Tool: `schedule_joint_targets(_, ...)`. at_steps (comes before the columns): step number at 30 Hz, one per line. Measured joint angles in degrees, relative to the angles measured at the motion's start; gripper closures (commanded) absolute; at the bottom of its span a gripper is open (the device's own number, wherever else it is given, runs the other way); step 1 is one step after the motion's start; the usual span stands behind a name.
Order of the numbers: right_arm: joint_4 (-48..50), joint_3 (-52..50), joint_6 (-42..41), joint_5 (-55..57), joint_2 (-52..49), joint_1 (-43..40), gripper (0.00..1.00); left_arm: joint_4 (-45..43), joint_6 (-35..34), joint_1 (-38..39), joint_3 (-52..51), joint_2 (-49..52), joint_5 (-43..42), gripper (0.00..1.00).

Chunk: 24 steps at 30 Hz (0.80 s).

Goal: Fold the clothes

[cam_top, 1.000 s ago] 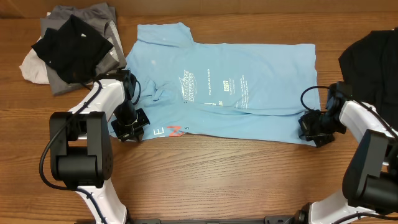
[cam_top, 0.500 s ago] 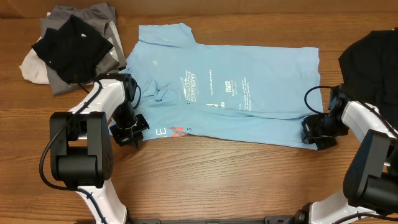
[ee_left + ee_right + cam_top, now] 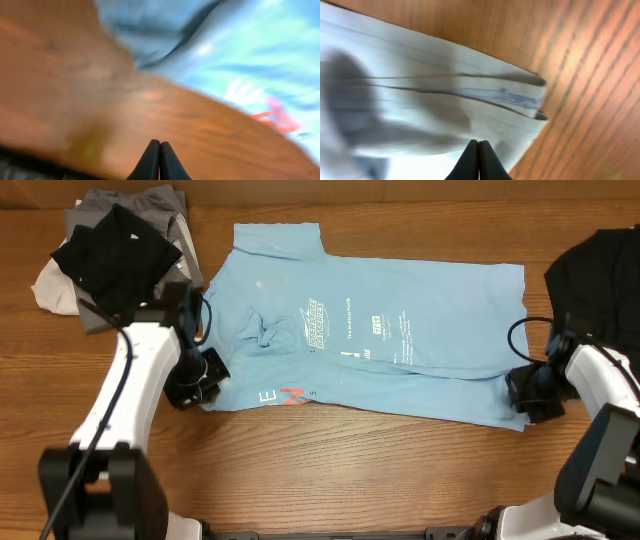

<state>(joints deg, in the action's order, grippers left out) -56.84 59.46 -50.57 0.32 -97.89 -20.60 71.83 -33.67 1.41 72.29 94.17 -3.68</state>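
**Inspector:** State your grippers.

**Arm:** My left gripper [image 3: 160, 143] is closed tight with nothing between the jaws. It sits over the bare brown wooden table [image 3: 75, 90], just beside the lower-left corner of the light sky-blue cloth T-shirt [image 3: 400, 330]. My right gripper [image 3: 480, 143] is closed too, tips on the shirt's lower-right hem. I cannot confirm a pinched fold.

**Inspector:** The shirt?

**Arm:** Spread mid-table, print up, puckered beside the print.

**Inspector:** Recommendation?

**Arm:** Smooth that pucker first. Then open both, take the hem corners evenly, and lift together so the fold line runs straight.
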Motion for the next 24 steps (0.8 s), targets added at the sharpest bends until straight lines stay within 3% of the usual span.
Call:
schedule_joint_targets(6, 0.4, 0.4, 1.5, -0.9, 0.3, 0.0, 0.96, -5.7, 3.4, 0.0, 0.1, 0.9, -4.5, 0.96)
schedule_joint_targets(13, 0.5, 0.4, 2.6, -1.7, 0.3, 0.0, 0.96, -9.5, 7.2, 1.7, 0.0, 9.6, -8.2, 0.96)
schedule_joint_targets(24, 0.0, 0.4, 3.4, -1.9, 0.3, 0.0, 0.96, -13.4, 8.8, 1.7, 0.1, 18.0, -5.7, 0.96)
